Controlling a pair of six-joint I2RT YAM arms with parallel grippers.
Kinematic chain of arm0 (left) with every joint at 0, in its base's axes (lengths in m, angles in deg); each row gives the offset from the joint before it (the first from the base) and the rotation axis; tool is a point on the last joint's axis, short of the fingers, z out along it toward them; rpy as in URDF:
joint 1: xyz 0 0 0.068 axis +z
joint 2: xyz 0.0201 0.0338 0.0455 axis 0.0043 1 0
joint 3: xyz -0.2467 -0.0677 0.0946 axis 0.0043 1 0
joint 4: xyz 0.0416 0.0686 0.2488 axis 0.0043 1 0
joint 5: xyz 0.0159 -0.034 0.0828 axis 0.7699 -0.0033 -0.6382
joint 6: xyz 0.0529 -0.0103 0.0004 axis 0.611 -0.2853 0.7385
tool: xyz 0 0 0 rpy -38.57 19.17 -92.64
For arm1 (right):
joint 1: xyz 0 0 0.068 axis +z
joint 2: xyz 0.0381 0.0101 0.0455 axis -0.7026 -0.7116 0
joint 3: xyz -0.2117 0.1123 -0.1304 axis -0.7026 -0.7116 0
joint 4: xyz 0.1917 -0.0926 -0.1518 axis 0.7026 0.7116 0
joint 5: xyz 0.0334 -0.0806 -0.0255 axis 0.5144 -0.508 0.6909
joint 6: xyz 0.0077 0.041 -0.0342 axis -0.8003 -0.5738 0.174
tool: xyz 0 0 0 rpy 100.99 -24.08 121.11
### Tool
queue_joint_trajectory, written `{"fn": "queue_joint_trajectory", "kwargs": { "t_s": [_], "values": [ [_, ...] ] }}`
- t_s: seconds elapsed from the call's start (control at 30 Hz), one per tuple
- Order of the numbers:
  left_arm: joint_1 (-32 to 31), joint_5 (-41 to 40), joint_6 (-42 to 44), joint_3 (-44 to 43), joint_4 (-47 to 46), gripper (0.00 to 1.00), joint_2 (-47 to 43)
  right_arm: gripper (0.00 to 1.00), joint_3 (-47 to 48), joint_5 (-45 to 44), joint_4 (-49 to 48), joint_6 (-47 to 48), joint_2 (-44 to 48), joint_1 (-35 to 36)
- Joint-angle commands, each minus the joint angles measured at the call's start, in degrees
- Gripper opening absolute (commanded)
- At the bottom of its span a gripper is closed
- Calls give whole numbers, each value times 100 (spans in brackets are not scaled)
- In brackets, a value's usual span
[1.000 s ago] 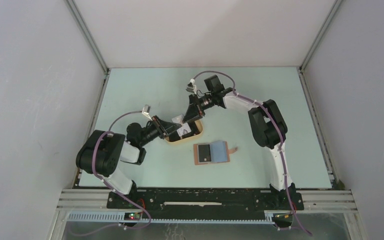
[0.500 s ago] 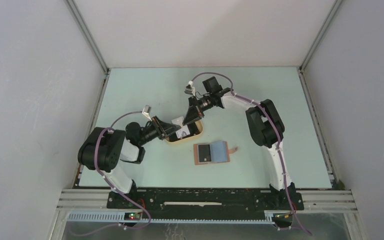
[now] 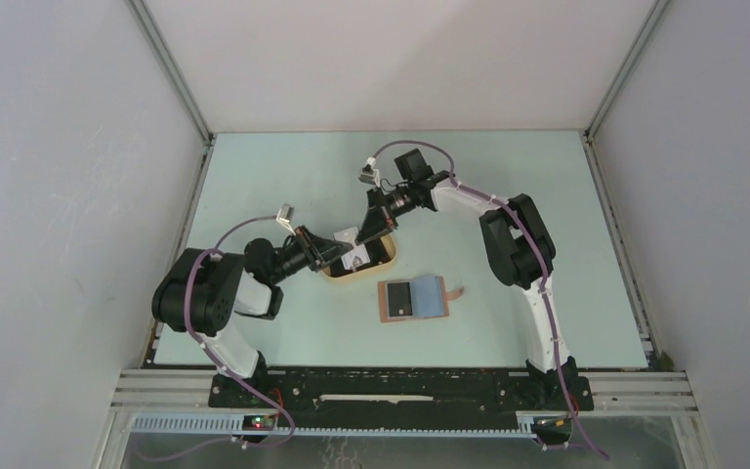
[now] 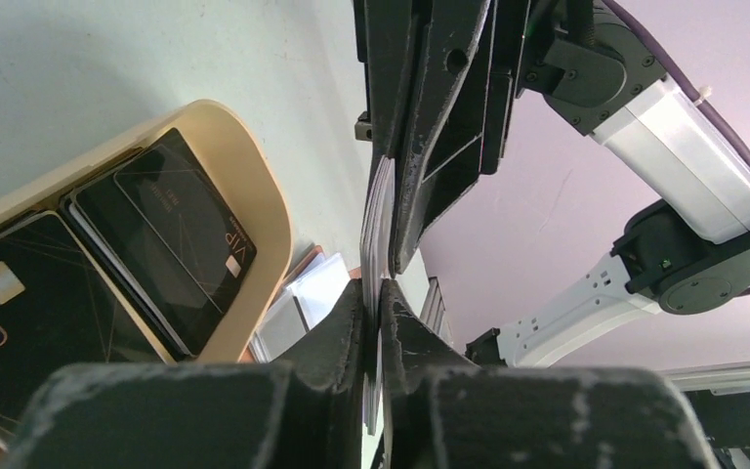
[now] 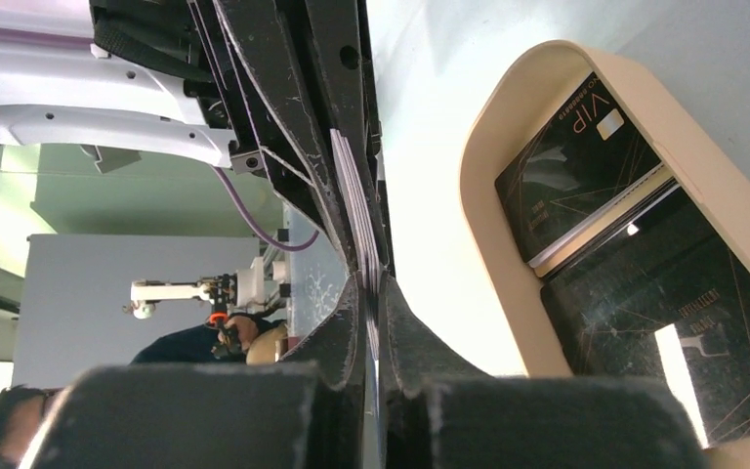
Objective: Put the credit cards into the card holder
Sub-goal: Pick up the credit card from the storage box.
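pale card [image 4: 375, 220] clamped from both sides
it stands on edge above the tan tray [image 3: 352, 277] mid-counter, left pincer [image 4: 373, 293] and right pincer [image 5: 373, 283] both squeezing it. dark cards [image 4: 161, 230] lie in the tray; card holder [image 3: 415, 298] lies open just toward the near edge.

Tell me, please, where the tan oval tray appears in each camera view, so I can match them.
Top external: the tan tray lies just left of centre, largely covered by the left gripper and right gripper; its near rim shows.
Left wrist: the tray is on the left side, holding black VIP cards.
Right wrist: the tray is on the right side, holding the same cards.
Shared landmark: the pale card, edge-on beside the tray, pinched by both grippers.
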Motion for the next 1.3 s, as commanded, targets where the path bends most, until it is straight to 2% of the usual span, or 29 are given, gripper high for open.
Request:
{"fn": "queue_joint_trajectory", "kwargs": {
  "t_s": [0.0,0.13,0.27,0.37,0.57,0.67,0.9,1.0,1.17,1.27],
  "values": [
    [34,73,92,-213,-288,7,-110,17,53,217,-166,-54,86,28],
    [23,96,75,-211,-352,6,-161,37,-14,377,-269,-118,86,77],
    [23,138,-44,-240,-530,6,-144,46,-173,484,-654,-392,110,144],
    [25,138,-125,-254,-625,6,-103,45,-205,542,-799,-513,127,169],
    [33,50,-191,-271,-753,7,67,32,-236,578,-891,-604,194,153],
    [51,28,-216,-263,-789,7,102,31,-255,602,-900,-607,226,128],
    [127,25,-260,-228,-852,7,72,44,-264,729,-642,-316,240,143],
    [148,42,-275,-235,-864,7,35,46,-269,735,-473,-162,249,144],
    [143,45,-297,-252,-871,7,19,42,-272,706,-441,-168,220,157],
    [155,30,-290,-261,-874,8,47,33,-255,716,-451,-216,186,178]
  ]
}}
